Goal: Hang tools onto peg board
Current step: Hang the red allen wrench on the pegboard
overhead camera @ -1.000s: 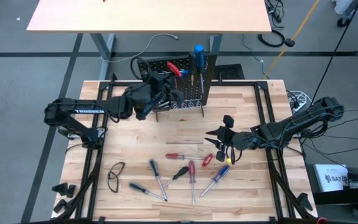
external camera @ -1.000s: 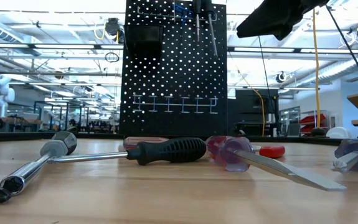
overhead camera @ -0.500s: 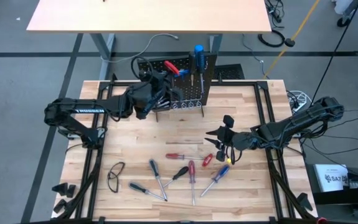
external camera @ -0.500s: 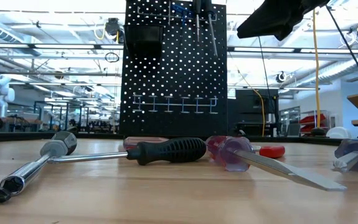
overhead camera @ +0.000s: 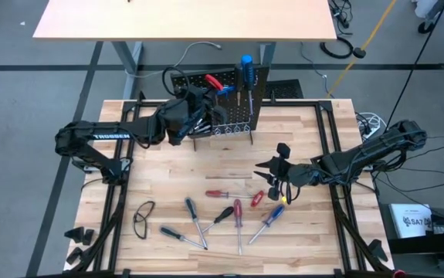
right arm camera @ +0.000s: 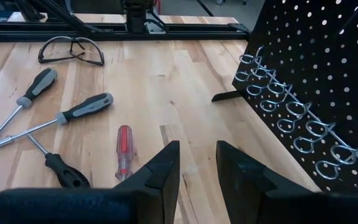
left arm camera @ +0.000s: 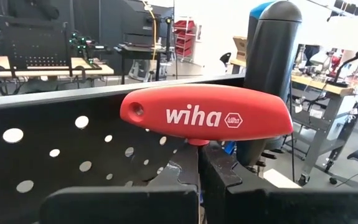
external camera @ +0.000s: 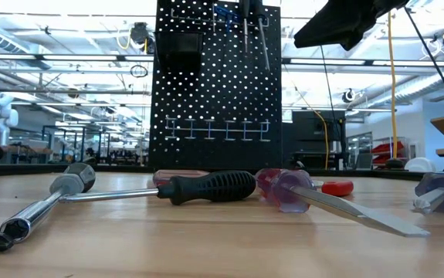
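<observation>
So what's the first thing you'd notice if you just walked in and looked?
Probably the bright red T-handle marked "wiha", pinched in the left tool right up at the top of the black peg board at the table's far edge. Next, the scatter of screwdrivers lying loose on the wooden table near its front edge, with the right tool hovering well above the table, holding nothing.

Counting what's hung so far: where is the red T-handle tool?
High view: the red T-handle tool is at the peg board's top, held by the left hand.
</observation>
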Robot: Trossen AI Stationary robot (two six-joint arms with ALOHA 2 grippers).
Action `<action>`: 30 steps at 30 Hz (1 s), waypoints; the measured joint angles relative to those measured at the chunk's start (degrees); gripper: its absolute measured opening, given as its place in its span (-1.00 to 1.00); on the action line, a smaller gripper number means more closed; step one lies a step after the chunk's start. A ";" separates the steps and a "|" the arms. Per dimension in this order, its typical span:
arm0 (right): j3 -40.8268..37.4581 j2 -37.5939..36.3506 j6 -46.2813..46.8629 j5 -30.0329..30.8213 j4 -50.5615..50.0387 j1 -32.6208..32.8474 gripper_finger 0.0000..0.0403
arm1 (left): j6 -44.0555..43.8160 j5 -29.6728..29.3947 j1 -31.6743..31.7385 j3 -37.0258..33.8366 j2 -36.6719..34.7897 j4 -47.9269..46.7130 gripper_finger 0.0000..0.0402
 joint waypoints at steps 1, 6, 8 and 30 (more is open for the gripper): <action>0.01 0.00 0.00 0.00 0.00 0.00 -0.53 | 0.00 0.00 0.00 0.00 0.00 -0.04 -1.00; 0.02 0.00 0.00 0.00 0.00 0.00 -0.53 | 0.07 -0.50 -0.02 0.00 0.00 -0.10 -1.00; 0.02 0.00 0.00 0.00 0.00 0.00 -0.53 | 0.08 -0.82 -0.04 -0.02 0.00 -0.37 -1.00; 0.02 0.02 0.02 -0.02 0.00 0.00 -0.53 | 3.57 -2.19 -0.11 -0.02 2.60 0.73 -0.92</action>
